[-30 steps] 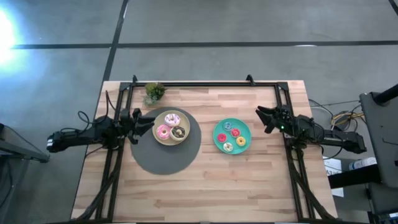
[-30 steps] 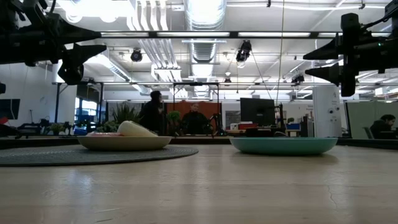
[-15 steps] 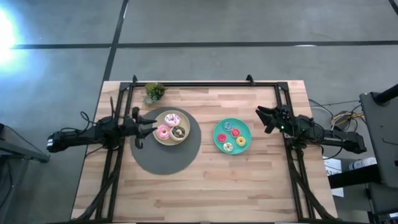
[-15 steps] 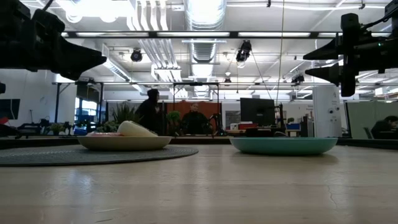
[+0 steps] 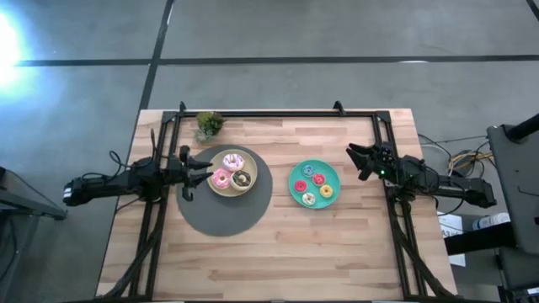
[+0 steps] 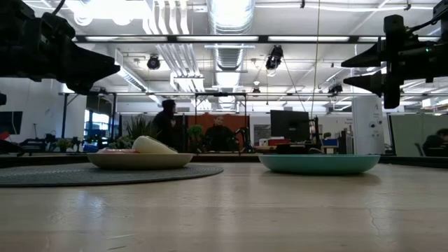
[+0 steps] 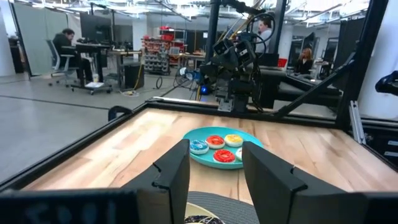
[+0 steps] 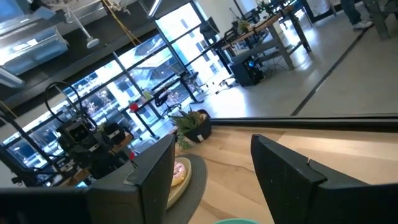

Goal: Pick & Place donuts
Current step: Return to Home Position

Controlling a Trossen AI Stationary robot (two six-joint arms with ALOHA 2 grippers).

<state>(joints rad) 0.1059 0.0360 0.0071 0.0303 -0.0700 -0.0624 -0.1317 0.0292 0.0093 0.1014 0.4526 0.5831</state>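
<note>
Three larger donuts, pink [image 5: 221, 178], lilac sprinkled [image 5: 233, 161] and dark chocolate [image 5: 242, 179], lie on the beige plate [image 5: 212, 187]. Several mini donuts [image 5: 319, 178] lie on the teal plate [image 5: 294, 175]; the left wrist view shows them [image 7: 214, 141] beyond my fingers. My left gripper [image 5: 200, 177] hovers open at the beige plate's left rim, above the table [image 6: 105, 68], and points toward the teal plate [image 7: 214, 155]. My right gripper [image 5: 354, 162] waits open, raised, right of the teal plate [image 8: 211, 149].
The beige plate sits on a round grey mat [image 5: 221, 217]. A small potted plant [image 5: 208, 124] stands near the far left corner. A black frame [image 5: 278, 114] runs along the far and side edges. Bare wood [image 5: 278, 252] fills the near half. People move in the room behind.
My left gripper moved a little toward the beige plate and turned level, fingers pointing at the table's right side; it then held still. The right arm kept still. A person in the background walked leftward.
</note>
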